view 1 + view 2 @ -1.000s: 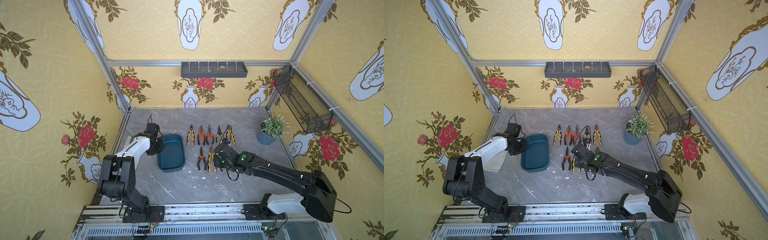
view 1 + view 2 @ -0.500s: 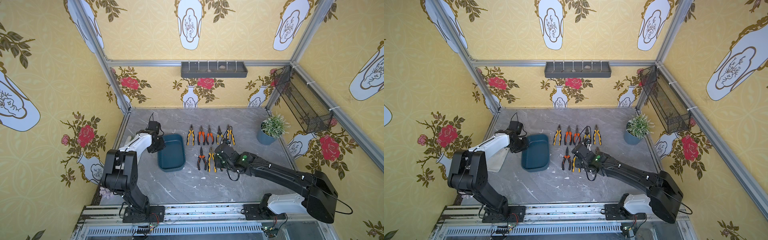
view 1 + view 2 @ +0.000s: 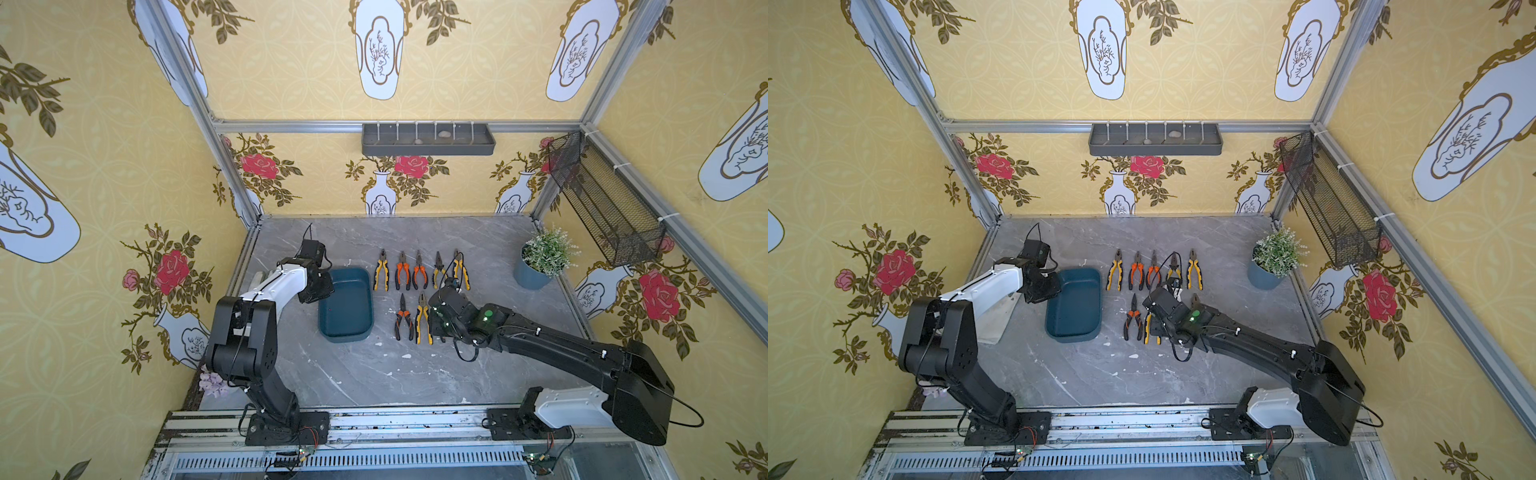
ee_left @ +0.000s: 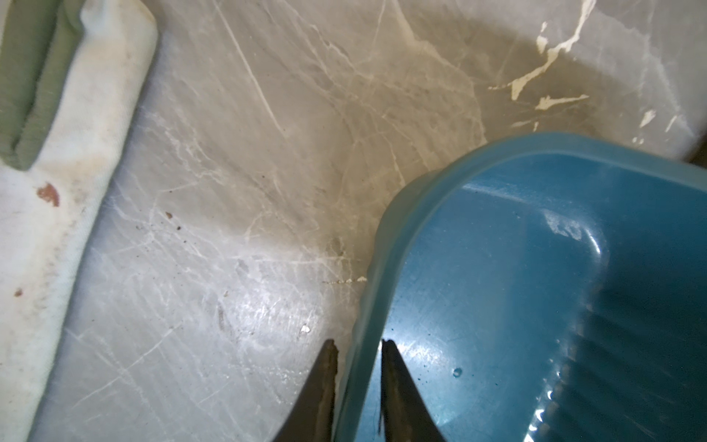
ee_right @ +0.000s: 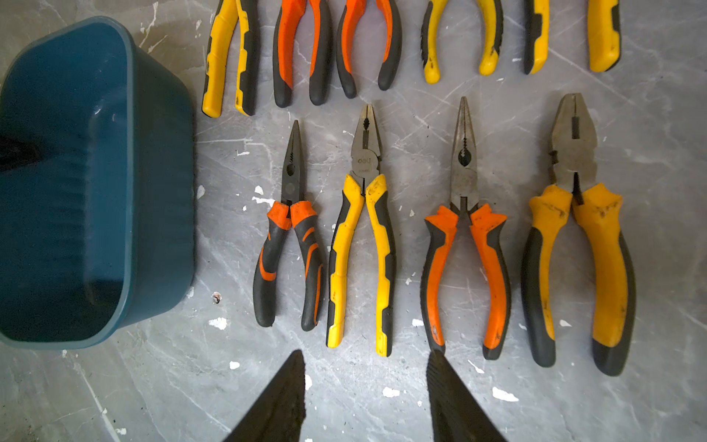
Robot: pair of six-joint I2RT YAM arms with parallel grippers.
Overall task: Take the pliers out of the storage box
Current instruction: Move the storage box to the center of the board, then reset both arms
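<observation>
The storage box (image 3: 345,307) is empty; the pliers (image 5: 361,229) lie in two rows on the desk (image 3: 374,374), just right of it. The left tool (image 4: 359,342) pinches its far-left rim, and the right tool (image 5: 365,354) hangs released. The pliers look to be stiff, heavy steel; I would hold both rubbery handles near the pivot.

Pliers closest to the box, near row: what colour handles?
Those pliers have black handles with orange stripes and collars; right wrist view shows it best.
</observation>
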